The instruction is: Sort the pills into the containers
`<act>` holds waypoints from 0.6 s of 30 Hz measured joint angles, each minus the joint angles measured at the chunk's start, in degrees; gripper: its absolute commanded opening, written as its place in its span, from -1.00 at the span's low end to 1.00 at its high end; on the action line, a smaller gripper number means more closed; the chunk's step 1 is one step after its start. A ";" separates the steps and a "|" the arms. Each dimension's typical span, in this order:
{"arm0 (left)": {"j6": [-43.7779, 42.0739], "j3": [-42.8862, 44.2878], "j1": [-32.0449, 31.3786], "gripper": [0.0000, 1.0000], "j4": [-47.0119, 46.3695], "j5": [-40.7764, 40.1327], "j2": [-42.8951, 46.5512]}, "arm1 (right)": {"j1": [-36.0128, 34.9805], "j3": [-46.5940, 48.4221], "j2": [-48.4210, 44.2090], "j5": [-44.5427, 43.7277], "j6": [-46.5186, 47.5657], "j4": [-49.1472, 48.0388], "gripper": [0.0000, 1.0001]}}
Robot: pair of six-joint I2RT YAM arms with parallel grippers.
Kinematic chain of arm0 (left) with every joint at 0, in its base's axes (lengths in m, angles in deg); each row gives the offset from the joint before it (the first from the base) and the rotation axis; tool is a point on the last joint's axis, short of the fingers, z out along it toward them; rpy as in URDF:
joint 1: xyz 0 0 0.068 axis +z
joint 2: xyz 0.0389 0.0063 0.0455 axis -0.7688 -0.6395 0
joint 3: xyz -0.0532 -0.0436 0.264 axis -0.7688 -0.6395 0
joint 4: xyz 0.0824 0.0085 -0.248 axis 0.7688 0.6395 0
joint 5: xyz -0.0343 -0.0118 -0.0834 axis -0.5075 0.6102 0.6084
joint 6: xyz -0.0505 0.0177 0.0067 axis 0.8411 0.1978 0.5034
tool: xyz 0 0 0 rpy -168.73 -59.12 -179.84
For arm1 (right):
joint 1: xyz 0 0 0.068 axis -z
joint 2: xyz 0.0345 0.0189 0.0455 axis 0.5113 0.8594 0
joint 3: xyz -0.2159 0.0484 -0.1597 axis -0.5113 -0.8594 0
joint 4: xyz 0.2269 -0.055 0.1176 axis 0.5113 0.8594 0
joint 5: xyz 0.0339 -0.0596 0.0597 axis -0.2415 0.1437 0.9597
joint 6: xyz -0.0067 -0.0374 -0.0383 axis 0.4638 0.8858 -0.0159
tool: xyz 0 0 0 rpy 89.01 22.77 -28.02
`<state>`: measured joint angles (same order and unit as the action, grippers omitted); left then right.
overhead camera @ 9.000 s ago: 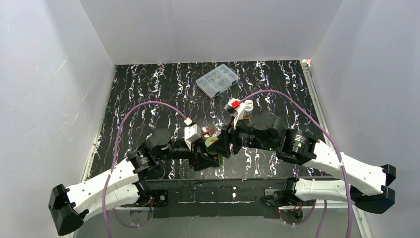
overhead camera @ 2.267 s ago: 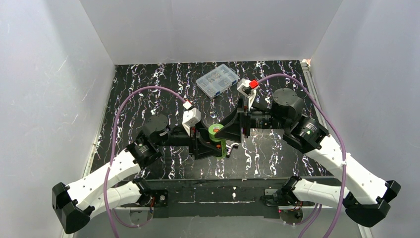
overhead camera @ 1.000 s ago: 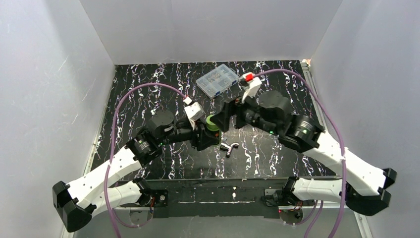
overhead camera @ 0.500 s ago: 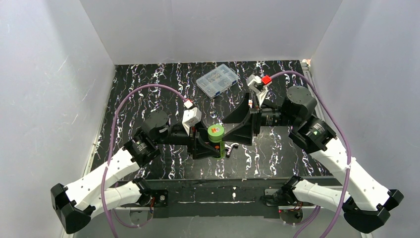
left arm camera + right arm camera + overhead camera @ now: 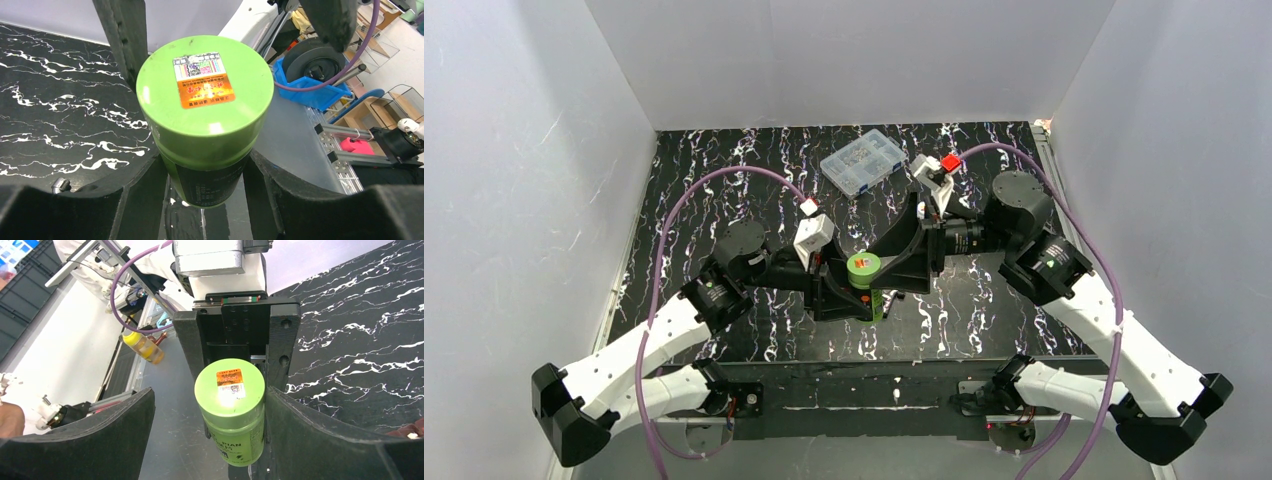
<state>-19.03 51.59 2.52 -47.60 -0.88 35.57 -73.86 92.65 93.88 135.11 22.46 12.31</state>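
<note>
A dark container with a bright green cap (image 5: 862, 266) stands upright above the table's near middle. My left gripper (image 5: 858, 296) is shut on its body (image 5: 212, 182), one finger on each side. In the left wrist view the cap (image 5: 205, 90) carries an orange sticker. My right gripper (image 5: 882, 266) comes in from the right, level with the cap, and is open. In the right wrist view its right finger (image 5: 320, 435) lies close against the cap (image 5: 230, 390), while the left finger (image 5: 100, 435) stands well off. Single pills cannot be made out.
A clear compartment box (image 5: 864, 162) with small bits inside lies at the back middle of the black marbled table (image 5: 724, 190). A small metal piece (image 5: 60, 185) rests on the table beside the bottle. White walls close in three sides.
The left gripper brought the bottle a little nearer and set it upright. The right gripper swung out to the right, then came in around the green cap, its jaws narrowing slightly.
</note>
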 measured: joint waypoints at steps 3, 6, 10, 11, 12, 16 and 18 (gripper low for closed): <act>0.28 0.00 0.00 -1.00 -0.37 0.26 -0.37 | -1.03 0.00 0.68 -1.05 0.37 0.33 0.60; 0.63 0.00 0.00 -1.00 -0.55 0.39 -0.68 | -1.88 0.00 1.07 -2.47 1.01 0.59 0.42; 1.07 0.00 0.00 -1.00 -1.18 0.63 -0.74 | -2.43 0.02 1.09 -4.59 2.05 1.36 0.17; 1.11 0.00 0.00 -1.00 -1.27 0.66 -0.74 | -2.60 0.07 1.09 -5.40 2.45 1.81 0.12; 1.31 0.00 0.02 -1.00 -1.22 0.63 -0.74 | -2.82 0.09 1.09 -6.14 2.80 2.14 0.07; 1.86 -0.02 0.48 -1.00 -1.14 0.11 -0.76 | -4.37 0.52 0.72 -10.64 4.57 3.61 -0.15; 1.57 -0.02 0.63 -1.00 -0.63 -1.05 -0.72 | -5.49 0.83 0.44 -14.05 5.49 4.55 -0.26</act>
<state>-17.46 51.57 3.16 -48.24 -1.93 34.84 -79.35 93.49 94.31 121.06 27.94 16.86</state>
